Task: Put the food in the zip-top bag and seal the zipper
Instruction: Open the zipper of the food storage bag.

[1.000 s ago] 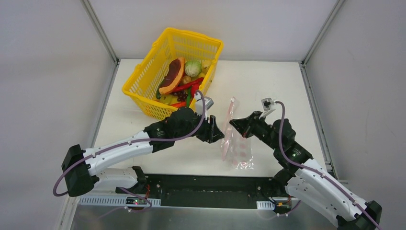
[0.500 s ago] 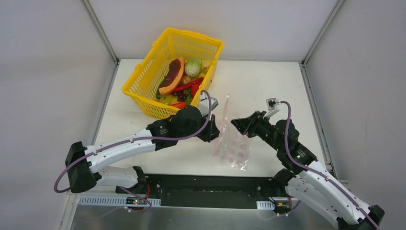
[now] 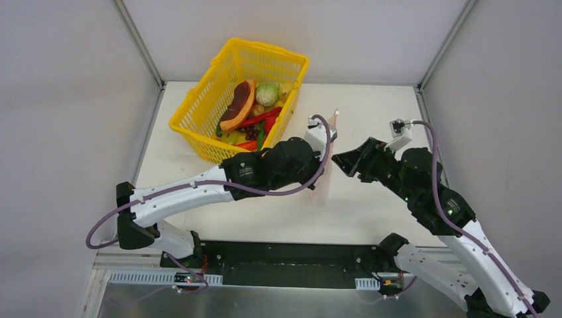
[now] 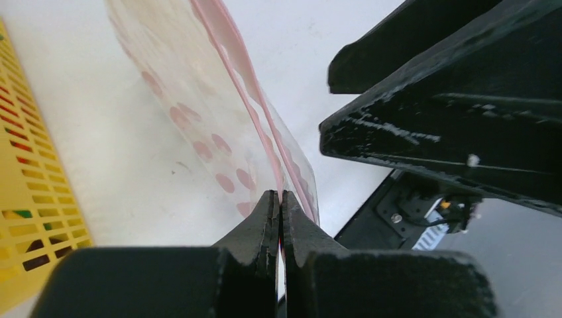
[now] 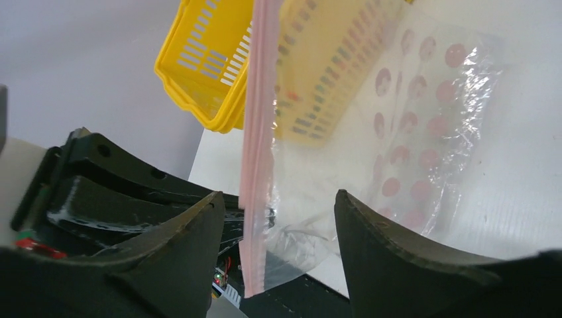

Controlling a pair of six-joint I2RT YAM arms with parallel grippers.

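Clear dotted plastic is now held up off the counter: over the last second the bag, which was already held up off the counter between the two arms, has been raised and carried toward the middle, so that from above it is seen edge-on as a thin pale sliver. The left gripper is clamped tight on the zipper strip at one end of the mouth, and the bag hangs from that pinch; whether its lower corner touches the counter cannot be told. The right gripper is beside the bag near the middle and stands partly open. In its own wrist view the strip is framed between its fingers, but from above its tips are seen just beside the bag, not on it. No second hold on the mouth is therefore recorded. The mouth itself appears shut, both lips lying together along the strip. All of the food is noted in the yellow basket at the far left corner; none is in the bag. It is judged that the lift is meant to present the mouth for a second grip and opening, and that loading and sealing are not yet begun.
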